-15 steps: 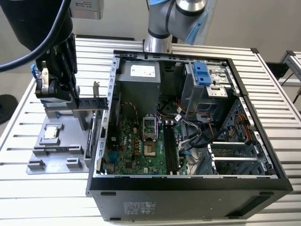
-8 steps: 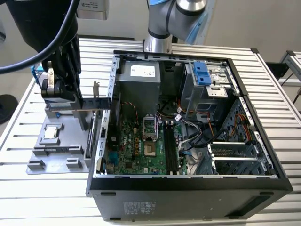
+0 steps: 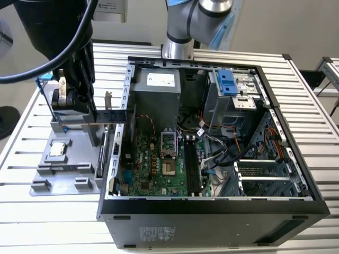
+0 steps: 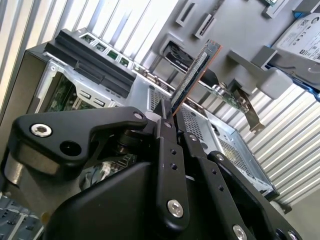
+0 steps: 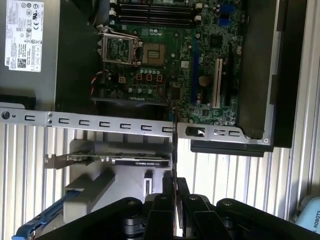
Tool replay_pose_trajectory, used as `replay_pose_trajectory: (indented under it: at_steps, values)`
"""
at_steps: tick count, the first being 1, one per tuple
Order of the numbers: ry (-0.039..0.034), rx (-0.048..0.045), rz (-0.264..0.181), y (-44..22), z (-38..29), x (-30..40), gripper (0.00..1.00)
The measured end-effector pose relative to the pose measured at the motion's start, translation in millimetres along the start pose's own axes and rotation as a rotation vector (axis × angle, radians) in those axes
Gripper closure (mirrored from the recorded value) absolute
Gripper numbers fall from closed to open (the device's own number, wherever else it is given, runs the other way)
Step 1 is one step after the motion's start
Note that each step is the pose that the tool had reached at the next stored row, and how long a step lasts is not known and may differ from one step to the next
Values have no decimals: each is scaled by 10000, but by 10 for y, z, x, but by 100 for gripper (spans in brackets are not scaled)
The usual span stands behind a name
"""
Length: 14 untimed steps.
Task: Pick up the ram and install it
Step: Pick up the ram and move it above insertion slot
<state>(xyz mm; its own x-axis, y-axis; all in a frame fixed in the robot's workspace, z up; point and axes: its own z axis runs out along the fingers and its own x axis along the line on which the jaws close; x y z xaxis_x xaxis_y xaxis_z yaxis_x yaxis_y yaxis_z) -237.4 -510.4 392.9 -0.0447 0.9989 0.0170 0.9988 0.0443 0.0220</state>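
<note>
**Exterior view.** The gripper (image 3: 82,108) hangs over the grey tray (image 3: 39,174) on the exterior view's left, beside the open case (image 3: 212,209). The ram (image 3: 106,115) is clear of the tray and held roughly level, with its free end reaching the case's near wall. A hard drive (image 3: 66,100) stands upright in the tray behind the gripper. A chip (image 3: 57,150) lies flat in the tray. The long dark slots (image 3: 192,169) lie on the motherboard (image 3: 145,169).

**Second wrist view.** The fingers (image 4: 167,150) are pressed together on one end of the ram (image 4: 192,75), which juts out past the gripper (image 4: 167,114). Beyond it are the tray (image 4: 240,25), a card (image 4: 225,97) and the hard drive (image 4: 305,40).

**First wrist view.** The ram (image 5: 173,150) shows edge-on as a thin line rising from the gripper (image 5: 175,187) to the case wall (image 5: 100,122). The motherboard (image 5: 165,55) is past the wall. The card (image 5: 120,161) sits in the tray (image 5: 125,182).
</note>
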Motion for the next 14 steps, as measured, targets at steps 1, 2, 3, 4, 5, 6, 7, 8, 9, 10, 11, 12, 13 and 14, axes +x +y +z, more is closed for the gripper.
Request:
replay_pose_trajectory:
  at_steps: [1,2,3,4,5,6,7,8,9,10,11,12,13,14]
  values:
    - [-1,1,0,9,-1,0,100]
    - [-1,1,1,18,0,-1,100]
    - [0,1,0,27,0,-1,100]
    - [0,0,0,34,1,-1,100]
    - [0,0,0,42,1,-2,100]
    - [0,1,1,51,1,-2,100]
    - [0,0,1,61,1,-3,100]
    - [-1,1,1,69,1,-3,100]
    - [-1,1,0,76,1,-3,100]
    - [0,0,0,85,2,-4,100]
    - [0,1,1,92,2,-4,100]
    - [0,1,0,100,2,-4,100]
    - [0,1,0,109,2,-5,100]
    - [-1,1,0,117,2,-5,100]
